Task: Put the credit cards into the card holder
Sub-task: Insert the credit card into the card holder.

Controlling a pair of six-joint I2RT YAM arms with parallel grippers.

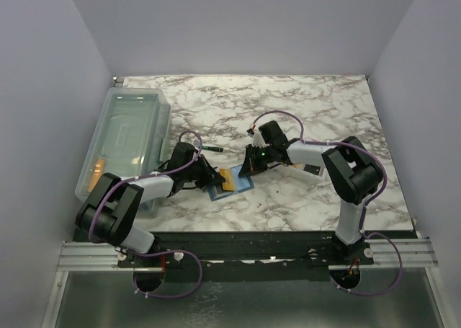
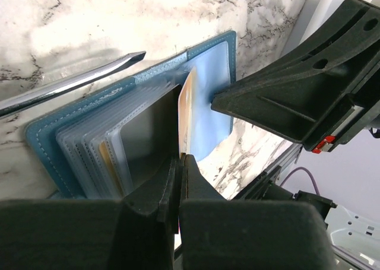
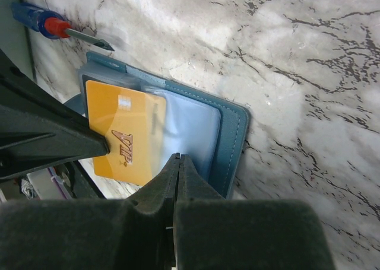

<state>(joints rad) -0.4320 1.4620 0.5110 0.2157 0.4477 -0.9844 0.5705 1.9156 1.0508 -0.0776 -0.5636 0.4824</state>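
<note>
Jaws of my left gripper (image 2: 181, 163) are pinching one credit card (image 2: 186, 113) by its near edge. The card is running straight out from them, standing on edge over the open card holder (image 2: 41, 140) beside its clear pockets. My right gripper (image 3: 178, 163), jaws pressed together, appears to be pinning the holder's bare flap. The holder is lying toward the table's (image 1: 324, 104) near edge.

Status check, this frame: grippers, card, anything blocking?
Left gripper shut on credit card, held at sleeves of open card holder. Right gripper shut, tip on holder's open flap. Screwdriver beside holder, not blocking.
</note>
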